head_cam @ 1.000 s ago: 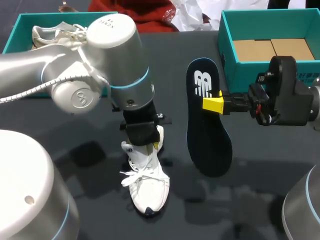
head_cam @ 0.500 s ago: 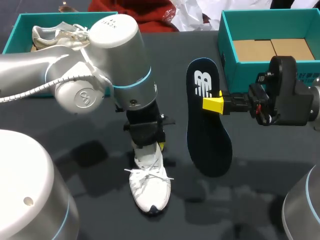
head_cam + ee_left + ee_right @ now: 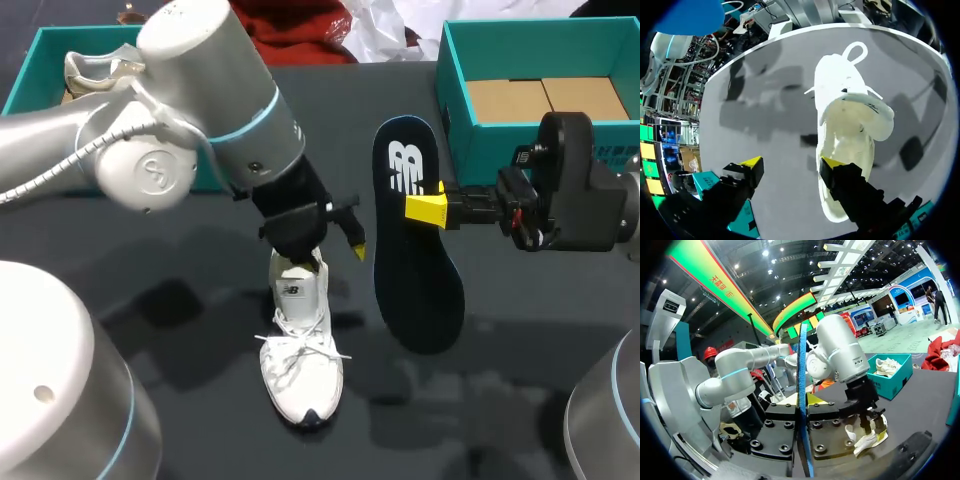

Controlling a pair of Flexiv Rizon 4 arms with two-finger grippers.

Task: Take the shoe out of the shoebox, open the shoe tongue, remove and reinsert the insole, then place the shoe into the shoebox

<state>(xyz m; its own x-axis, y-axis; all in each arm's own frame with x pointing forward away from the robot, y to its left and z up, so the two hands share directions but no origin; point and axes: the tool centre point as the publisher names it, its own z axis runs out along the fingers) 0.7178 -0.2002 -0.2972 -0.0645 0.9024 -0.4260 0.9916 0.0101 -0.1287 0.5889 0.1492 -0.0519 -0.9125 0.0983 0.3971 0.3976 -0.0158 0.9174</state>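
The white shoe (image 3: 300,355) lies on the dark table, toe toward the front edge, its tongue (image 3: 875,112) folded back. My left gripper (image 3: 330,250) hangs open just above its heel. In the left wrist view the left gripper (image 3: 791,162) holds nothing, and one fingertip (image 3: 832,162) stands over the shoe (image 3: 850,135). My right gripper (image 3: 428,210) is shut on the dark blue insole (image 3: 415,250), held upright above the table to the right of the shoe. The right wrist view shows the insole (image 3: 802,405) edge-on between the fingers.
A teal shoebox (image 3: 455,90) with cardboard inside stands at the back right, behind my right gripper. Another teal box (image 3: 30,70) at the back left holds a second shoe (image 3: 100,68). Bare table (image 3: 500,390) lies in front of the insole.
My left gripper has opened, let go of the shoe and lifted up and to the right. The shoe has shifted slightly right and lies flat. The right arm and insole have not moved.
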